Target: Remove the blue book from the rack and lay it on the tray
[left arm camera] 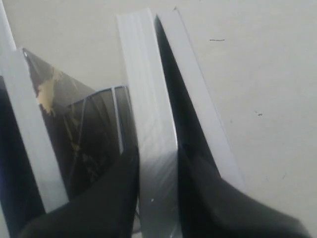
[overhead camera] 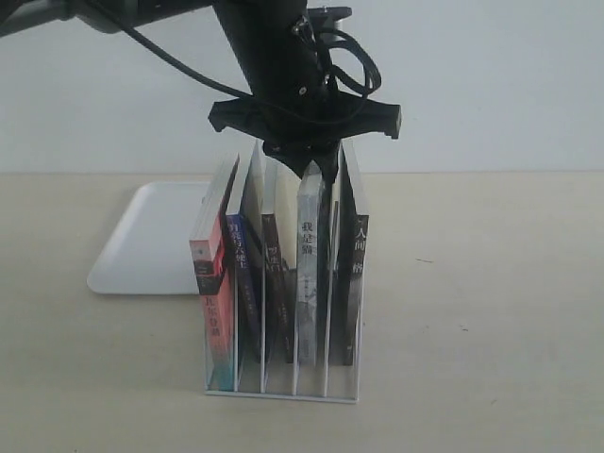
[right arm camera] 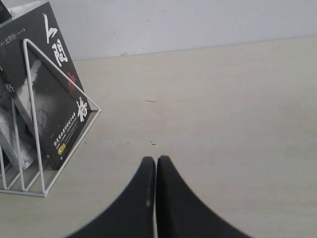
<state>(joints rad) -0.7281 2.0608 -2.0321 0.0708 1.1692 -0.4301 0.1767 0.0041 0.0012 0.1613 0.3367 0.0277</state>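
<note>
The white wire rack [overhead camera: 283, 392] holds several upright books. The blue book [overhead camera: 240, 269], with a dark navy spine, stands second from the left. My left gripper [overhead camera: 316, 170] comes down from above onto the fourth book [overhead camera: 307, 274], which has a pale grey spine. In the left wrist view my left gripper [left arm camera: 156, 151] has a black finger pressed against each side of that book's white page block [left arm camera: 143, 74]. The white tray [overhead camera: 142, 255] lies flat behind and left of the rack. My right gripper [right arm camera: 155, 161] is shut and empty over bare table.
A pink-red-spined book [overhead camera: 209, 293] leans in the leftmost slot. The black-covered book [overhead camera: 354, 274] fills the rightmost slot, and it shows beside the rack's wires [right arm camera: 29, 99] in the right wrist view. A white wall stands behind the beige table.
</note>
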